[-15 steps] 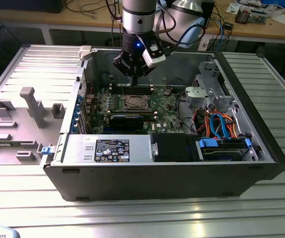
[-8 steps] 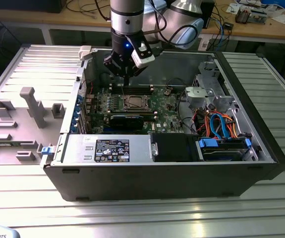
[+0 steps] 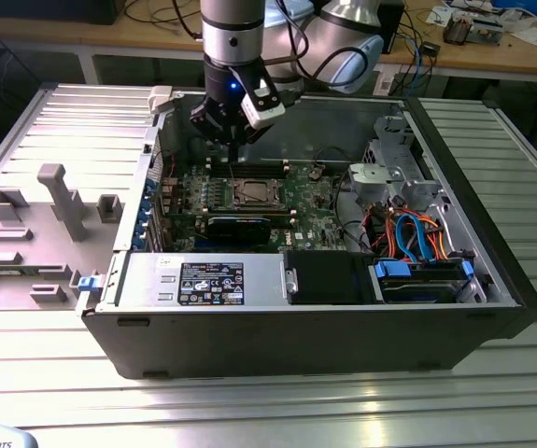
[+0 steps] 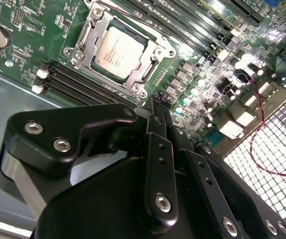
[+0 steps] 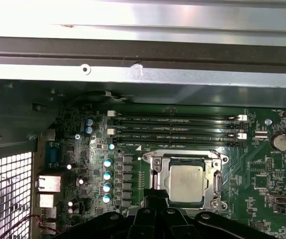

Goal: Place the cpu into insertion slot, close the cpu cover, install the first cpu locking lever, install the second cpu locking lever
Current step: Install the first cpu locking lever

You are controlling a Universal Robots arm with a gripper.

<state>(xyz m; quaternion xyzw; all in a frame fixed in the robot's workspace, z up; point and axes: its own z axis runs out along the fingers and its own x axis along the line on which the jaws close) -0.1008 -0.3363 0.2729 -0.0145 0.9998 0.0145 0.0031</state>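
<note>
Gripper (image 4: 157, 107) fingers pressed together, nothing held; tips hover just above board edge beside socket. Arm near vertical over open case (image 3: 492, 308) in exterior view, wrist pointing straight down.

Cpu (image 4: 119, 51) seated in insertion slot (image 5: 155, 185), silver top exposed. Cpu cover (image 4: 155, 50) frames chip, appears down. Levers hard to make out.

Judgement: chip light, rigid, smooth-topped, fragile underneath; handle by edges only. Cover thin sheet metal, hinged, springy; push on frame, not on chip.

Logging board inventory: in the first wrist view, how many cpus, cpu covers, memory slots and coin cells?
cpu: 1
cpu cover: 1
memory slots: 4
coin cell: 1
Total: 7
</note>
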